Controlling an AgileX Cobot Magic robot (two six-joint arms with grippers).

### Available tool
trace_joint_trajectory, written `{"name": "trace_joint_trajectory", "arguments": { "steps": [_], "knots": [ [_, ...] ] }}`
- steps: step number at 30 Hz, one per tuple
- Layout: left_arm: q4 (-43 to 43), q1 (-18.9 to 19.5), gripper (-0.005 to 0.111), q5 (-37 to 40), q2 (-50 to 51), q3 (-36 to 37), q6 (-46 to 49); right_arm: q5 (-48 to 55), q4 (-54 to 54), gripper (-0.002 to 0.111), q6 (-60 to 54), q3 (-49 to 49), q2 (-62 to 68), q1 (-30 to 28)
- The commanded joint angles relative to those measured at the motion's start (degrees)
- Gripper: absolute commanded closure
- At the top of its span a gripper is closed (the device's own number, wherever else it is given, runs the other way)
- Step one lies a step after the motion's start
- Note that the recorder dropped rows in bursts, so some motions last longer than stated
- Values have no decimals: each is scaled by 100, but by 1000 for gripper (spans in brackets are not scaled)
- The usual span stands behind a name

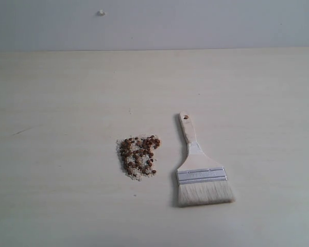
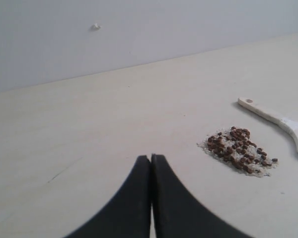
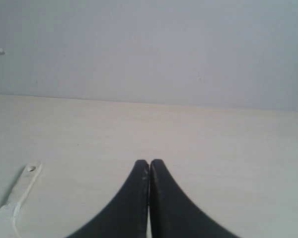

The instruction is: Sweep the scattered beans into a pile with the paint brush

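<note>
The beans [image 1: 139,155], tiny reddish-brown pellets mixed with pale crumbs, lie in one compact patch on the light wooden table [image 1: 56,103]. Just to their right lies the paint brush [image 1: 200,170], flat on the table, cream bristles toward the near edge, holed handle end pointing away. Neither arm shows in the exterior view. My left gripper [image 2: 151,157] is shut and empty, with the beans [image 2: 238,149] and the brush handle [image 2: 268,115] off to one side ahead of it. My right gripper [image 3: 149,161] is shut and empty too; only the brush handle [image 3: 21,191] shows near it.
A grey wall [image 1: 195,23] rises behind the table's far edge, with a small white knob [image 1: 101,13] on it. A thin dark scratch [image 1: 23,131] marks the tabletop at the left.
</note>
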Motion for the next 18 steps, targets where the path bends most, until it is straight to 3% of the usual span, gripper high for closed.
{"name": "trace_joint_trajectory", "arguments": {
  "steps": [1, 4, 10, 18],
  "knots": [
    [206, -26, 107, -12, -20, 22, -12, -49, -23, 108, 6, 23, -35, -18],
    [719, -26, 107, -12, -20, 22, -303, -49, -23, 108, 6, 23, -35, -18],
    [2867, -16, 107, 54, -20, 22, -3082, -49, -20, 108, 6, 23, -35, -18],
    [2993, -16, 107, 68, -20, 22, -3290, -49, -20, 108, 6, 23, -35, -18]
  ]
}}
